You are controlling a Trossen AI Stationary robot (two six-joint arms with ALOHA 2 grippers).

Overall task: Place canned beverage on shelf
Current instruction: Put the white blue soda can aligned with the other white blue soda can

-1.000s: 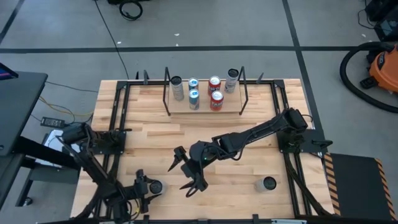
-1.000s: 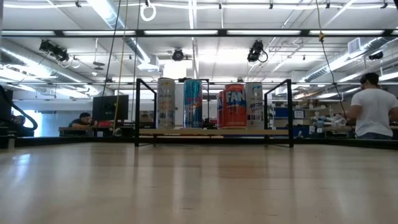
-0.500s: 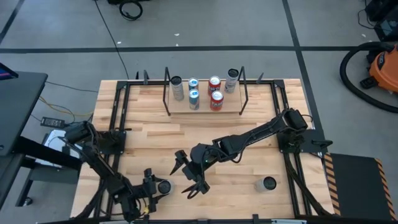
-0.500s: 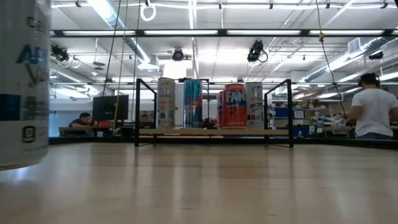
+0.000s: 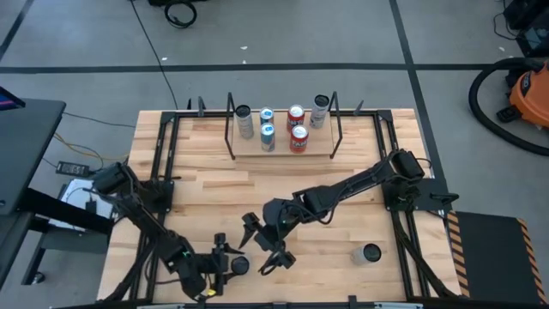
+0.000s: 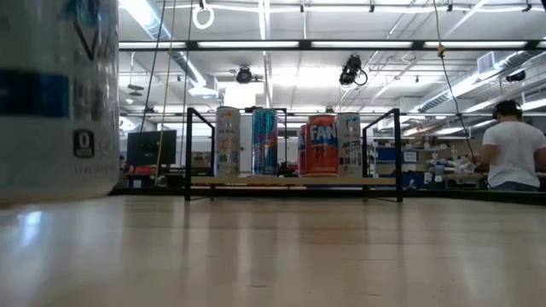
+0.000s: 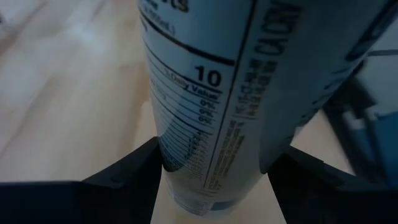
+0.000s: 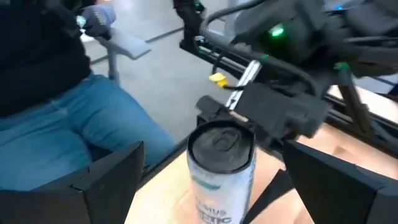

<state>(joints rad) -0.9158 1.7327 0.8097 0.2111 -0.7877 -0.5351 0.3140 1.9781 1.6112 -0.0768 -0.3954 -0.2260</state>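
The left gripper clamps a pale can; the right gripper, spread wide at its one o'clock, could knock it over during handover.

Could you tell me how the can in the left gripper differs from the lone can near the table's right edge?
The held can sits clamped in the left gripper, with the open right gripper right beside it; the lone can stands free, with no gripper at it. The held can is near the front middle of the table; the lone can is toward the front right. Both are upright, pale cans, still off the shelf.
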